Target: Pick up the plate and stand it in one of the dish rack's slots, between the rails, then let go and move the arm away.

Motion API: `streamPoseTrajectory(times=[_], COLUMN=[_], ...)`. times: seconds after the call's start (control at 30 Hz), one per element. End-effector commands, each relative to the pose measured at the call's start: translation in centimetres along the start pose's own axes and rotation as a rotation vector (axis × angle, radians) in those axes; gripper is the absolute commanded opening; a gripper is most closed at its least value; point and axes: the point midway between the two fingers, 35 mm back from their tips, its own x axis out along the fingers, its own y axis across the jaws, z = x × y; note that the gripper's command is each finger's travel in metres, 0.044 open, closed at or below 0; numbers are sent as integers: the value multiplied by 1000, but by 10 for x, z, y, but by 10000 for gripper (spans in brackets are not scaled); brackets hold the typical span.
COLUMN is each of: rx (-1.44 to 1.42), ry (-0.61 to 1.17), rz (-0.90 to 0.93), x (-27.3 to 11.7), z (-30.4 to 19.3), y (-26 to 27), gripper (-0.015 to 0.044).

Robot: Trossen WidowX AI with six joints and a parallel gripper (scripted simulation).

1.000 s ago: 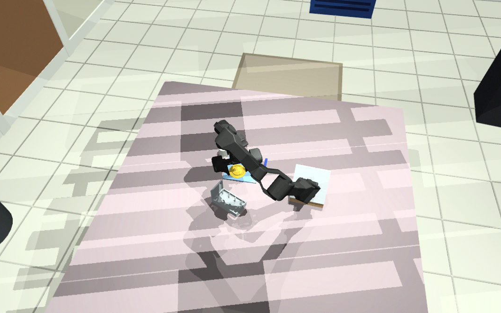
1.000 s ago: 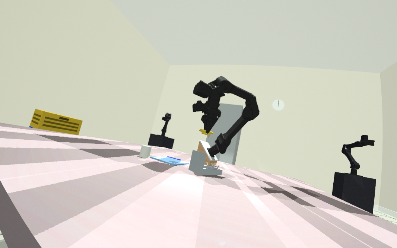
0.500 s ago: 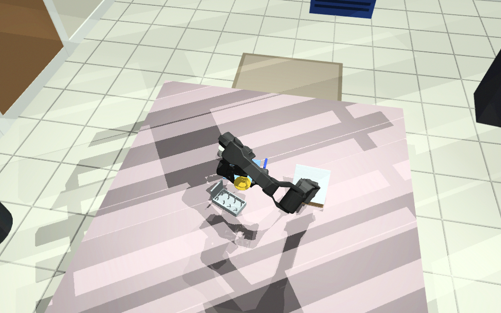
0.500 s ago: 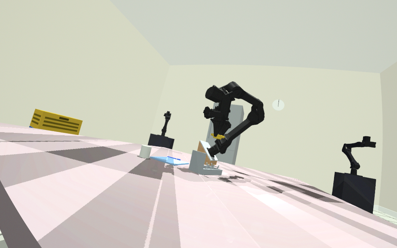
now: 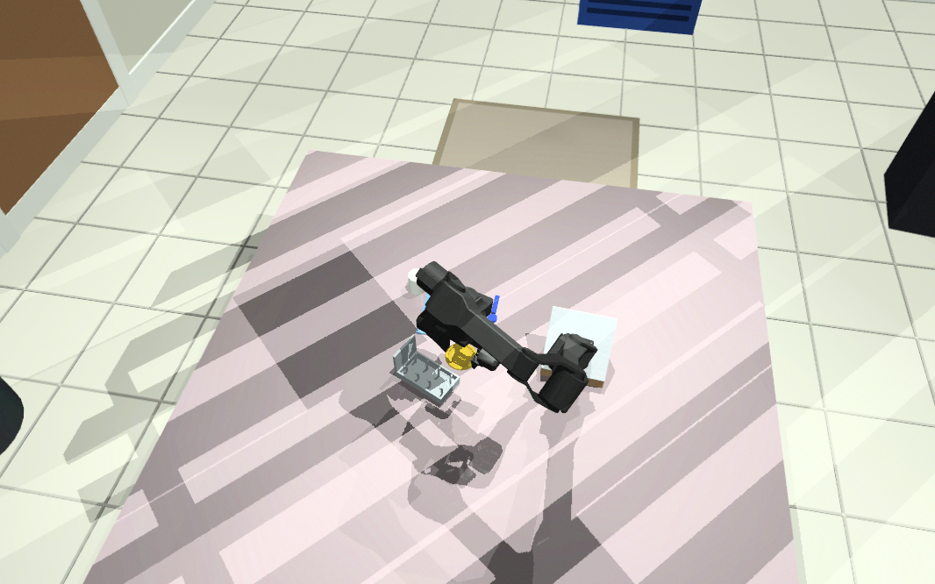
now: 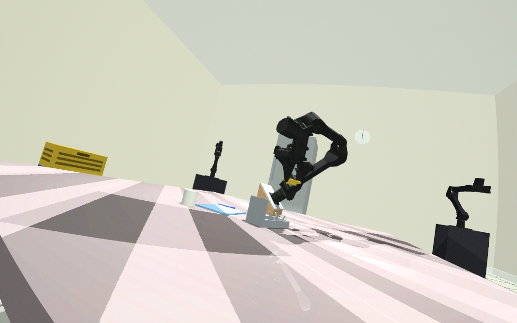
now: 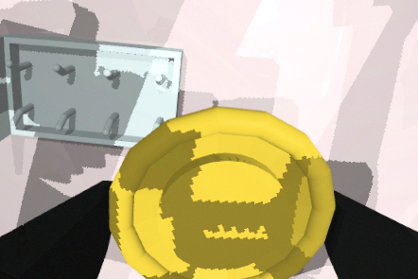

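Note:
The yellow plate (image 5: 459,357) (image 6: 292,182) (image 7: 222,222) is held roughly level, face up, above the table. My gripper (image 5: 462,354) (image 6: 293,181) (image 7: 220,199) is shut on it, with one black finger on each side of the rim in the wrist view. The grey dish rack (image 5: 403,356) (image 6: 256,210) (image 7: 87,92) stands on the table with a tall wall at one end and two rows of short pegs. In the exterior view the plate is higher than the rack. In the wrist view the plate covers the rack's lower right corner.
A white cylinder (image 5: 413,282) (image 6: 189,197) stands beyond the arm. A light blue flat pad (image 6: 208,207) with a blue spoon (image 5: 496,309) (image 6: 226,205) lies near it, largely hidden by the arm in the top view. The arm's base is on a white-topped block (image 5: 603,335) (image 6: 266,194).

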Motion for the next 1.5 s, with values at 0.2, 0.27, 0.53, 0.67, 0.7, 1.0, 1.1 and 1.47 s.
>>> streamPoseTrajectory(times=[0.2,0.27,0.53,0.67,0.7,1.0,1.1,1.47], rx=[-103,-140,-290,-365,-384,-549,-602,-787], ry=[-156,-204,-389,-477,-499,-681,-736,-918], rz=[-22,-26,-25,-15,-11,40,64,183], x=[21,26,45,53,55,68,72,82], z=[12,17,32,39,40,50,52,51], y=[-7,-8,-8,-7,-6,0,3,13], gripper=[0,0,0,0,0,0,0,0])
